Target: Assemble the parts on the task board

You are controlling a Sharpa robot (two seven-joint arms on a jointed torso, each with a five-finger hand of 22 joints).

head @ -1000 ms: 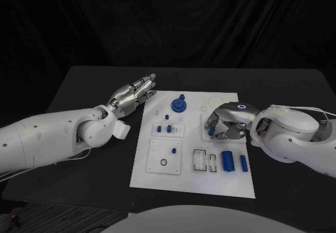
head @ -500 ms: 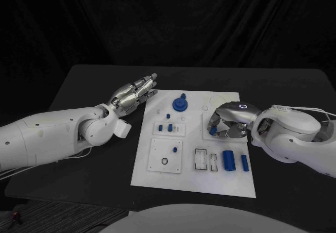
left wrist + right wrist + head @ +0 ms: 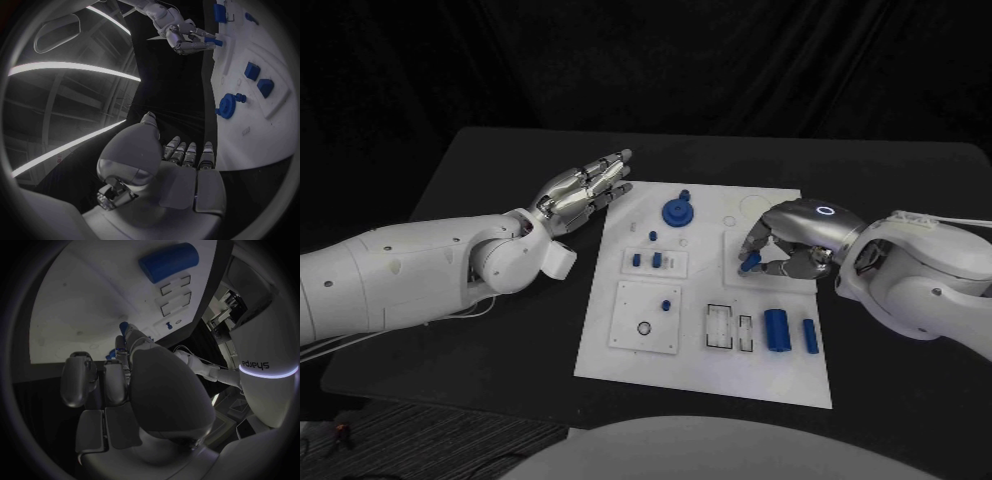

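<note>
The right hand [image 3: 788, 245] sits over the task board [image 3: 711, 370], and its fingers cover the spot under them. A small blue part [image 3: 750, 264] peeks out at the fingertips, but its exact shape cannot be told. In the right wrist view the big palm [image 3: 159, 385] blocks most of that part, and only a bit of blue [image 3: 123, 328] shows. The tiny marks and holes on the board near the blue gear [image 3: 678, 212] are too small to make out.
</note>
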